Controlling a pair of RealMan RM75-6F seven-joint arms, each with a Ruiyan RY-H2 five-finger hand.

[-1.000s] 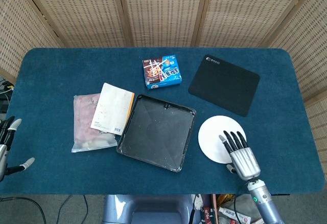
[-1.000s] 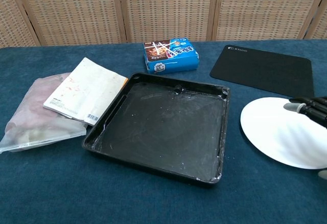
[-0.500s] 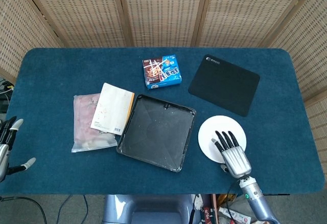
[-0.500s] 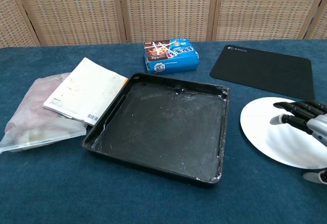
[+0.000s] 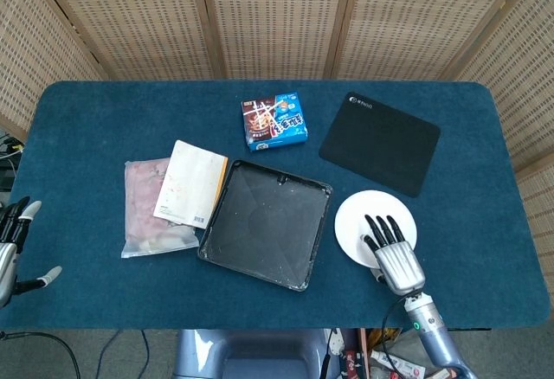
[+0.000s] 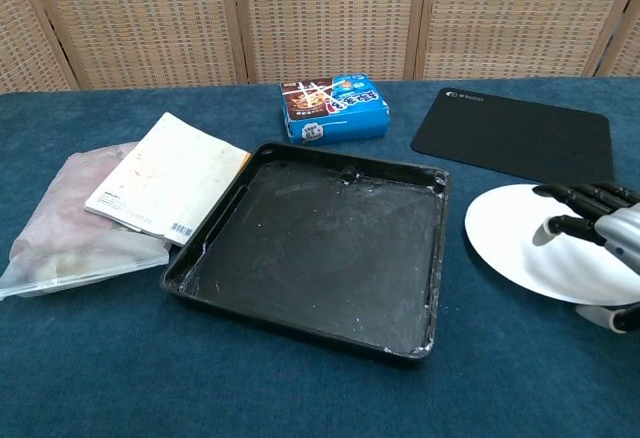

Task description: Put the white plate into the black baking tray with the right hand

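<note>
- I see a blue cloth-covered counter (image 5: 86, 119) from above and from chest height, with a woven screen behind it.
- The black baking tray (image 5: 266, 223) lies near the middle of the counter, empty, with raised walls all round.
- The white plate (image 5: 359, 219) sits on the counter just right of the tray, close to its right wall but not inside it.
- My right hand (image 5: 391, 251) is at the plate's near right edge, fingers (image 6: 580, 195) stretched over the top and the thumb low beside the rim. It looks like a pinch on the rim, but I cannot tell whether the grip has closed or the plate has left the cloth.
- My left hand (image 5: 13, 249) is far left of the tray at the counter's front edge, fingers apart, holding nothing.
- I judge this the grasping step: next the plate must rise above the tray's right wall, travel left, and come down flat inside.
- The way between plate and tray is open. A black mat (image 5: 379, 143) lies behind the plate; a blue snack box (image 5: 275, 122) lies behind the tray; a booklet (image 5: 189, 182) on a plastic bag (image 5: 143, 215) touches the tray's left side.
</note>
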